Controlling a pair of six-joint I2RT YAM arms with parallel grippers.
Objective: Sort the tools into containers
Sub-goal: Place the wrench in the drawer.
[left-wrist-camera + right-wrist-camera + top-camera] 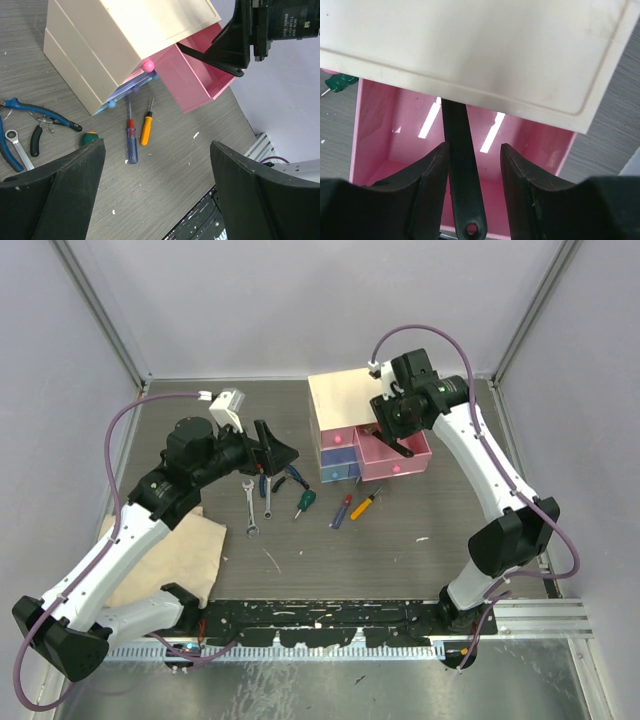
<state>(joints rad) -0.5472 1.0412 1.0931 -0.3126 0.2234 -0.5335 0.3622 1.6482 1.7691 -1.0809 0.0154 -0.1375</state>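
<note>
The right gripper [472, 147] hangs over the open pink drawer [375, 130], which is pulled out at the right front of the chest [338, 400]. A slim black tool [462, 170] with a hole in its near end runs between the jaws. They stand narrowly apart, one finger against the bar and a sliver of pink showing beside the other, so I cannot tell whether the tool is pinched or loose. It looks stiff, light and smooth, so it would likely slide or swing in a weak hold; mid-shaft seems the safest grip. In the wrist view its far end vanishes behind the chest's top edge, so room looks tight there and freer toward the drawer's front wall.

The left gripper [278, 448] is spread wide and empty, left of the chest and above the pliers [270, 483]. The wrenches [251, 508] lie further out to the chest's left front. Three screwdrivers [342, 511] lie on the worktop [430, 510] just in front of the chest. All look hard, thin and low-lying. The screwdrivers' handles probably offer the best purchase, while the flat wrenches need a pinch across the shank. Bare worktop beyond the screwdrivers gives room to approach.
</note>
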